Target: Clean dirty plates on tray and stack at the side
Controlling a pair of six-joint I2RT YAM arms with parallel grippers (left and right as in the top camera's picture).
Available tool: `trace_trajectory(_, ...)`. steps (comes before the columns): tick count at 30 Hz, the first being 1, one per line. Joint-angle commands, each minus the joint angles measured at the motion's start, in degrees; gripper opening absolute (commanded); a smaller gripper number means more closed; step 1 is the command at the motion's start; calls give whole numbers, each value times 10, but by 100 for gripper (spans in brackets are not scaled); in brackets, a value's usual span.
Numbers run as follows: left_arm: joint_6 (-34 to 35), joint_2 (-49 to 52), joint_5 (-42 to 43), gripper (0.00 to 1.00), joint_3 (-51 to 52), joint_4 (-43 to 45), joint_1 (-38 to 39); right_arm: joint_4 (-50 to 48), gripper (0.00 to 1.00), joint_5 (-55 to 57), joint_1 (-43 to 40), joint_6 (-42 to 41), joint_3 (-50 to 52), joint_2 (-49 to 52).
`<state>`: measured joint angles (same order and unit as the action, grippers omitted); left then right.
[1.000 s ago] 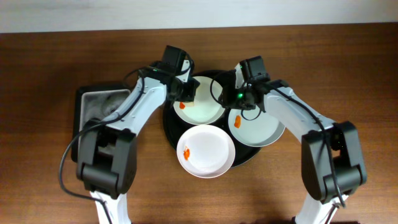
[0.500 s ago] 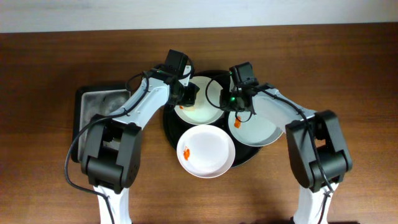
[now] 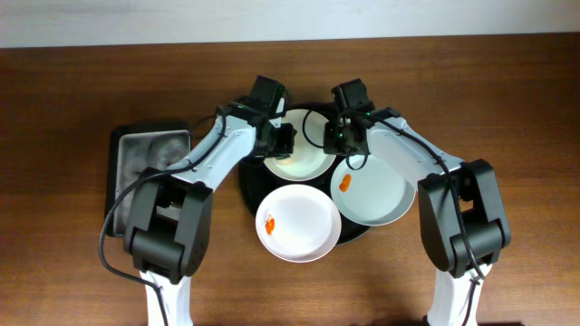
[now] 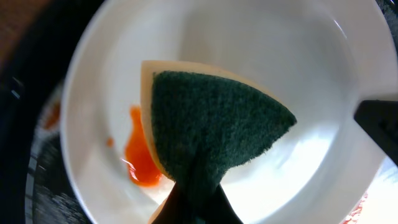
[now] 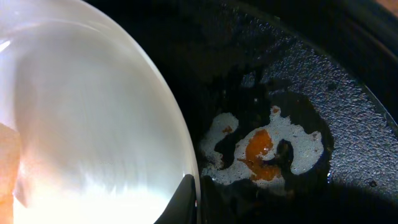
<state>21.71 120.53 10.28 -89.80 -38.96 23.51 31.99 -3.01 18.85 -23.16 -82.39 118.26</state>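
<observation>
Three white plates lie on the round black tray (image 3: 246,181): a back plate (image 3: 304,161), a right plate (image 3: 376,195) and a front plate (image 3: 304,226). The right and front plates each carry an orange smear. My left gripper (image 3: 284,140) is shut on a green-and-yellow sponge (image 4: 211,124) and presses it onto the back plate (image 4: 298,50), next to an orange smear (image 4: 140,163). My right gripper (image 3: 340,142) is shut on that plate's right rim (image 5: 186,155), one finger inside and one outside (image 5: 196,198).
A rectangular dark metal tray (image 3: 145,167) stands on the wooden table left of the black tray. An orange and white residue patch (image 5: 261,149) lies on the black tray floor (image 5: 323,74) beside the held plate.
My left gripper has moved right with the sponge, further onto the back plate. My right gripper has closed on the back plate's rim. The right plate now lies flatter, lower right.
</observation>
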Motion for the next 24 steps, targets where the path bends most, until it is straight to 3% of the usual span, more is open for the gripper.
trace_trajectory(1, 50, 24, -12, 0, -7, 10, 30, 10, 4, 22, 3, 1, -9, 3)
trace_trajectory(7, 83, 89, -67, 0, -7, 23, 37, 30, 4, 22, 3, 2, -9, 0)
trace_trajectory(16, 84, 92, -118, 0, -7, 25, 18, 40, 4, 29, 3, 4, -9, -35)
trace_trajectory(17, 84, 92, -118, 0, -7, 25, 18, 36, 6, 28, 1, 3, -9, -34)
trace_trajectory(19, 84, 92, -118, 0, -7, 25, 18, 32, 32, 10, -10, 4, -8, -24)
trace_trajectory(20, 84, 92, -118, 0, -7, 25, 18, 26, 39, -11, -18, 4, -7, -11)
trace_trajectory(23, 84, 92, -116, 0, -7, 25, 20, -1, 41, -103, -41, 20, -7, 31)
trace_trajectory(24, 84, 92, -116, 0, -7, 25, 21, -1, 36, -106, -46, 16, -7, 38)
